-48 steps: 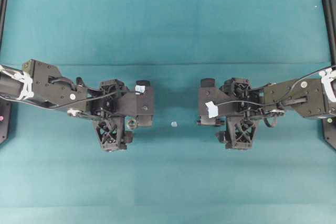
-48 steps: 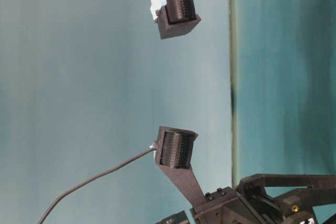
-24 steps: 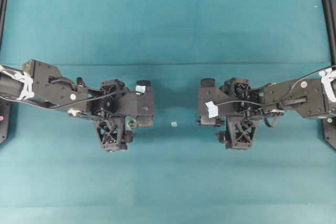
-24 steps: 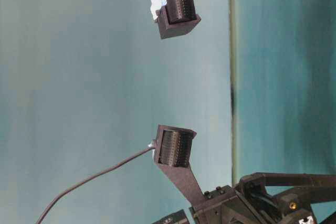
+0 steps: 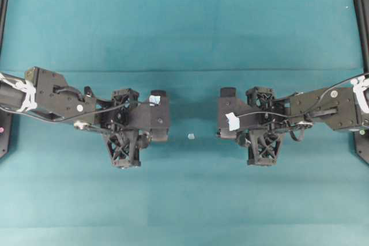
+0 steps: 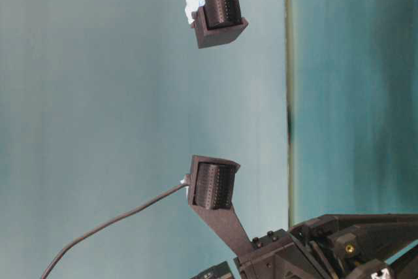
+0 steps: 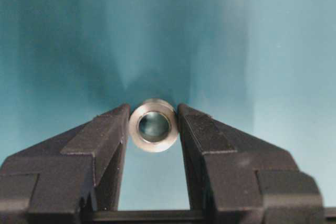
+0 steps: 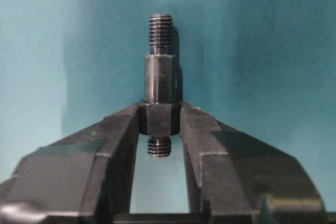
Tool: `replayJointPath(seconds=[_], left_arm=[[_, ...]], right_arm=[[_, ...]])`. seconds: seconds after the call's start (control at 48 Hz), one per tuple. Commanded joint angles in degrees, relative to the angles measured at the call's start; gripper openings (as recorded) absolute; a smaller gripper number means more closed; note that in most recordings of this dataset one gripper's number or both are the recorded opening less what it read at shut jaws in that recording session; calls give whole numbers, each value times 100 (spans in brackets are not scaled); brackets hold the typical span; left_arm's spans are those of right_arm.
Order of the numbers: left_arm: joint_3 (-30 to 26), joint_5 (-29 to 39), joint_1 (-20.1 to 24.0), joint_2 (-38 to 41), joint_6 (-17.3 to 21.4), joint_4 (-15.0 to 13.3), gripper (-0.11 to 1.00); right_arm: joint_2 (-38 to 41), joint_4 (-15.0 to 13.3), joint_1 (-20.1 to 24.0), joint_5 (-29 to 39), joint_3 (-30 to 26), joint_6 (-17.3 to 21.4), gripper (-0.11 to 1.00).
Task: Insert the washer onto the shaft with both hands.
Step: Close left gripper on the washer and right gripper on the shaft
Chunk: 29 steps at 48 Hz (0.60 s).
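Teal tabletop (image 5: 184, 21) is filling every view. Left end effector (image 7: 153, 129) is clamping the washer (image 7: 153, 125) between its 2 fingertips, bore facing the wrist camera. A pale speck (image 5: 191, 136) is lying between the arms. Right end effector (image 8: 160, 121) is gripping the shaft (image 8: 160, 80) at its thick collar, threaded ends protruding both ways. No writing is showing.

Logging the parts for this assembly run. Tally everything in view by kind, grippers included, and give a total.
Black robot grippers: 2, left and right
Silvery round metal washer: 1
Dark grey stepped metal shaft: 1
Tiny pale white speck on the teal table: 1
Total: 5
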Motion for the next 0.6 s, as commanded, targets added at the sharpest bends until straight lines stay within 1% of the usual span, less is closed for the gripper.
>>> replayJointPath(seconds=[0.0, 0.584], left_arm=[[-53, -35, -44, -79, 0, 9, 36], [-79, -44, -44, -88, 9, 9, 36]], right_arm=[[-26, 0, -26, -9, -18, -53, 1], [-26, 0, -26, 18, -26, -62, 1]])
